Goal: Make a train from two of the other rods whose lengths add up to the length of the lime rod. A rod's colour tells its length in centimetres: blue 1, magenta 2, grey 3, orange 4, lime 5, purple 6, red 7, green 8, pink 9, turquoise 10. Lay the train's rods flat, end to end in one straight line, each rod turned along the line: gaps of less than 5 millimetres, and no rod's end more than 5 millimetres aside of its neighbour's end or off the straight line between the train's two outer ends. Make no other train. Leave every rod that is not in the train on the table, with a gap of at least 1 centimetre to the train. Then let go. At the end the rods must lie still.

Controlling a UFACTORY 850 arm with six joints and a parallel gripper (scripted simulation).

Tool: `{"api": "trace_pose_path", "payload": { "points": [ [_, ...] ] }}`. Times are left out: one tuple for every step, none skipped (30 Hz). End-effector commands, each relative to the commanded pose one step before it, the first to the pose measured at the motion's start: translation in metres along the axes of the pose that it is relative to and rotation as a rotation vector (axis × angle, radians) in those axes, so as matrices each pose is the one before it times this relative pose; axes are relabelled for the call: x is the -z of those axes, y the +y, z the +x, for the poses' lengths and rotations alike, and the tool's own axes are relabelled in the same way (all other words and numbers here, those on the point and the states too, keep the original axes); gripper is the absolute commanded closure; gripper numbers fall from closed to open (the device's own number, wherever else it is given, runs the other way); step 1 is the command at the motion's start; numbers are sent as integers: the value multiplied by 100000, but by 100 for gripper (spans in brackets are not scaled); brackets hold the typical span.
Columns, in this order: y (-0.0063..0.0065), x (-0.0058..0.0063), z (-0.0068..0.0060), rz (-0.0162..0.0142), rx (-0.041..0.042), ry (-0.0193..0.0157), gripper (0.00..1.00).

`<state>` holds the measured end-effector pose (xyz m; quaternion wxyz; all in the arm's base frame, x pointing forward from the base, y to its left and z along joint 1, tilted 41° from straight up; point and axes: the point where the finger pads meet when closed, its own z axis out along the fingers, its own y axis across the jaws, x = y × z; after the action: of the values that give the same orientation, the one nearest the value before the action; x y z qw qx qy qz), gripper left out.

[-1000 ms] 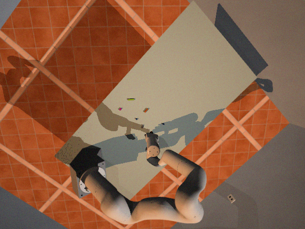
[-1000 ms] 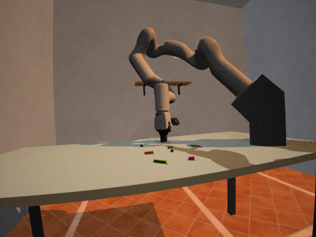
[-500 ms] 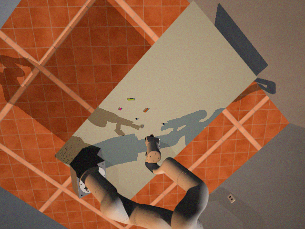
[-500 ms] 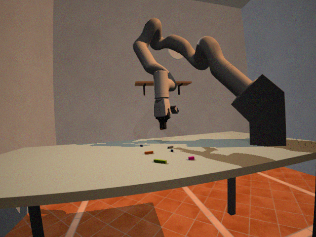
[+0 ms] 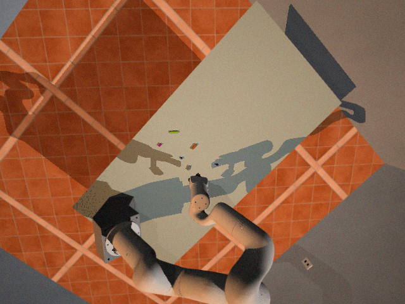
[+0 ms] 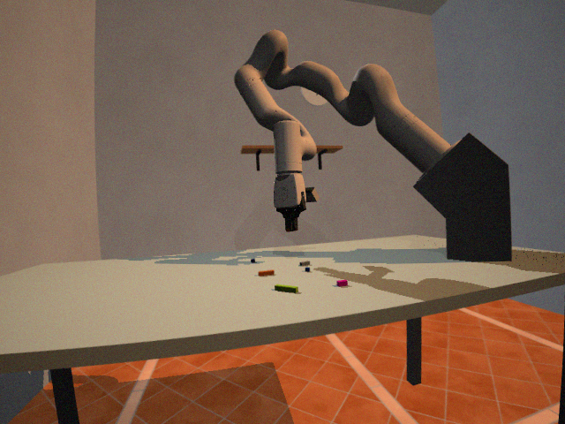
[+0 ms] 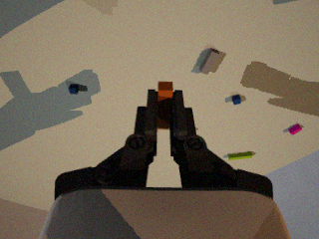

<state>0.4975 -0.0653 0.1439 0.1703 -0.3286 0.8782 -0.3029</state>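
My gripper (image 6: 290, 225) hangs well above the table, shut on a short orange rod (image 7: 165, 90) whose end shows between the fingertips in the wrist view. In the top view the gripper (image 5: 197, 175) is just in front of the grey rod (image 5: 188, 167). On the table lie the lime rod (image 5: 173, 131), a magenta rod (image 5: 159, 144), a second orange rod (image 5: 193, 145) and two blue rods (image 5: 180, 158) (image 5: 216, 164). All lie apart from each other. The side view shows lime (image 6: 286, 288), magenta (image 6: 342, 283), orange (image 6: 266, 272) and grey (image 6: 304, 263).
The arm's dark base block (image 6: 470, 200) stands on the table's right end. A wall shelf (image 6: 291, 148) hangs behind the arm. The table's edges are far from the rods.
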Motion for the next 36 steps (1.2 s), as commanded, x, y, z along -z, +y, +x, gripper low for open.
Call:
{"api": "trace_pose_path", "payload": {
  "points": [
    [2761, -317, -3150, -281, 8478, 302, 96],
    [555, -13, -607, -22, 1720, -8, 96],
    [546, -6, -595, -12, 1690, -2, 96],
    [545, 1, -591, -2, 1685, 5, 96],
    [547, 7, -590, 7, 1690, 11, 96],
    [549, 14, -590, 17, 1694, 17, 96],
    [550, 21, -588, 26, 1696, 24, 96],
    [551, 28, -586, 36, 1697, 30, 96],
    [552, 34, -585, 45, 1700, 37, 96],
    [554, 41, -583, 55, 1702, 43, 96],
    [555, 47, -581, 64, 1704, 50, 96],
    [0, 0, 0, 0, 0, 0, 96],
    [0, 0, 0, 0, 0, 0, 96],
    [1528, 159, -1541, 221, 4620, 166, 96],
    [472, 60, -488, 83, 1451, 62, 96],
    [363, 49, -375, 69, 1117, 51, 96],
    [51, 7, -53, 10, 157, 7, 96],
    [0, 0, 0, 0, 0, 0, 96],
    [0, 0, 0, 0, 0, 0, 96],
    [0, 0, 0, 0, 0, 0, 96],
    [0, 0, 0, 0, 0, 0, 96],
    [0, 0, 0, 0, 0, 0, 96],
    [0, 0, 0, 0, 0, 0, 96],
    [0, 0, 0, 0, 0, 0, 96],
    [0, 0, 0, 0, 0, 0, 96],
    [0, 0, 0, 0, 0, 0, 96],
    [0, -2, 0, 0, 0, 1, 96],
    [0, -12, 0, 1, 1, 4, 96],
    [0, 0, 0, 0, 0, 0, 96],
    [0, 0, 0, 0, 0, 0, 96],
    [-1, -30, 0, 1, 2, 11, 96],
    [-1, -54, -1, 3, 4, 19, 96],
    [-1, -84, -1, 4, 6, 30, 96],
    [-2, -118, -1, 5, 9, 42, 96],
    [-2, -155, -1, 7, 11, 54, 96],
    [-3, -183, -2, 2, 3, 12, 96]
  ]
}}
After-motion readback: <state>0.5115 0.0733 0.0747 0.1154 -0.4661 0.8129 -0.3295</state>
